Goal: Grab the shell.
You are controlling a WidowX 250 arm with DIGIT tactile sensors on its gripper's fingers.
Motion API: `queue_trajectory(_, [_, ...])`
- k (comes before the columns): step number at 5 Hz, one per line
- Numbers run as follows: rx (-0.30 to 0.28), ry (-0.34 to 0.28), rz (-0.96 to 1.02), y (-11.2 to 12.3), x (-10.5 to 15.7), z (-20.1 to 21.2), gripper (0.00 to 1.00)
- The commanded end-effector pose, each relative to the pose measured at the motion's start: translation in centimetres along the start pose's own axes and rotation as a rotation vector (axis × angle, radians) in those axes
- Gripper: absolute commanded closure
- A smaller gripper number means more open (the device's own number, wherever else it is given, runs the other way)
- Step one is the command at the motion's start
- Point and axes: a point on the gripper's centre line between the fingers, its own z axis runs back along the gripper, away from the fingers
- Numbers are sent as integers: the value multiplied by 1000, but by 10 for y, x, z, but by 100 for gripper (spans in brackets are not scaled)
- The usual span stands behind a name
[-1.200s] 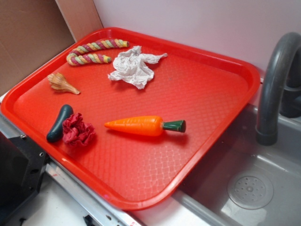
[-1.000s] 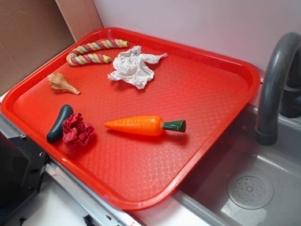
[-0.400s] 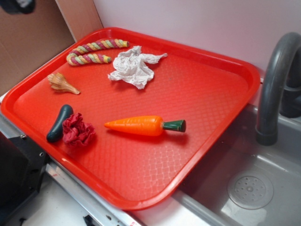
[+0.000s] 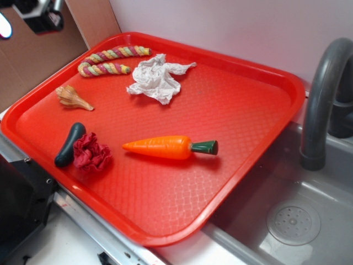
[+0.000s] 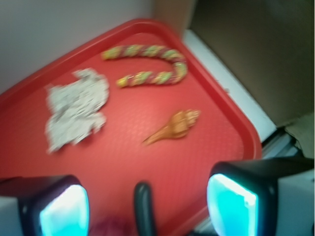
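Near the tray's (image 4: 259, 165) left edge lies the shell (image 4: 72, 97), pointed tip aimed inward, clear of the striped rope (image 4: 110, 59) by the far corner and the white paper (image 4: 156, 78). My end effector (image 5: 147, 206) hangs high above with fingers spread wide, holding nothing. I judge the ridged, tapering body could slip sideways if I close near the tip, or I may clip the tray's raised rim.

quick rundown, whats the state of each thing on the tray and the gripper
shell: lying on its side, untouched
gripper: open, above the tray, holding nothing
rope: bent in a U, lying flat
white paper: crumpled
carrot: lying on its side
red cloth: scrunched, touching the dark green piece
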Motion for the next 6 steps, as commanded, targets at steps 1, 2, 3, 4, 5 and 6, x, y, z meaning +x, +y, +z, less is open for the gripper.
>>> queue_trajectory(1, [-10,-47,163,26,25,-35,0])
queue_trajectory(2, [-10,-36,176,35,29,-56,0])
queue_trajectory(3, [5,28,144,42,27,-81,0])
queue_trajectory(4, [25,98,60,40,20,-104,0])
queue_trajectory(5, [41,129,-51,32,16,-121,0])
queue_trajectory(6, [15,128,-123,25,22,-131,0])
